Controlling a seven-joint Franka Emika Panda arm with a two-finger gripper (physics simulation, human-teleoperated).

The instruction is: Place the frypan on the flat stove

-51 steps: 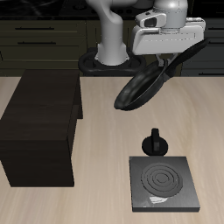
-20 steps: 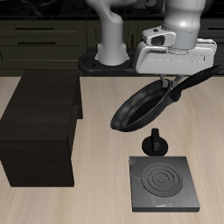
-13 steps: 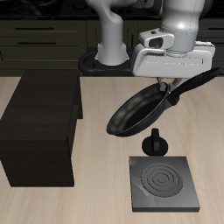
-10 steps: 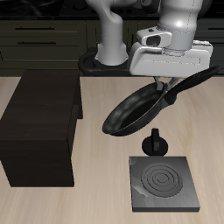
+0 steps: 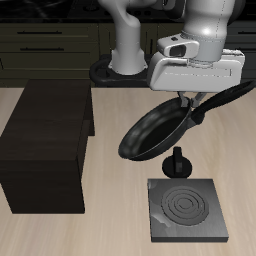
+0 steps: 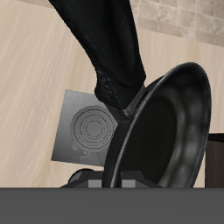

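Note:
My gripper [image 5: 190,100] is shut on the rim of the frypan [image 5: 152,132] and holds it in the air, tilted, with the pan hanging down toward the table. The flat stove [image 5: 186,209], a dark grey slab with pale rings and a black knob [image 5: 178,160] at its back edge, lies near the table's front edge, below and in front of the pan. In the wrist view the frypan [image 6: 171,131] fills the foreground with its handle [image 6: 105,44] running away, and the stove [image 6: 87,129] shows beyond it.
A big dark brown cabinet [image 5: 45,145] stands on the table beside the pan's path. The robot base [image 5: 125,65] is at the table's back. Dark kitchen cabinets [image 5: 50,40] run behind the table.
The gripper has carried the frypan forward and lower, from near the back of the table to just above and behind the stove's knob. The pan has levelled out somewhat.

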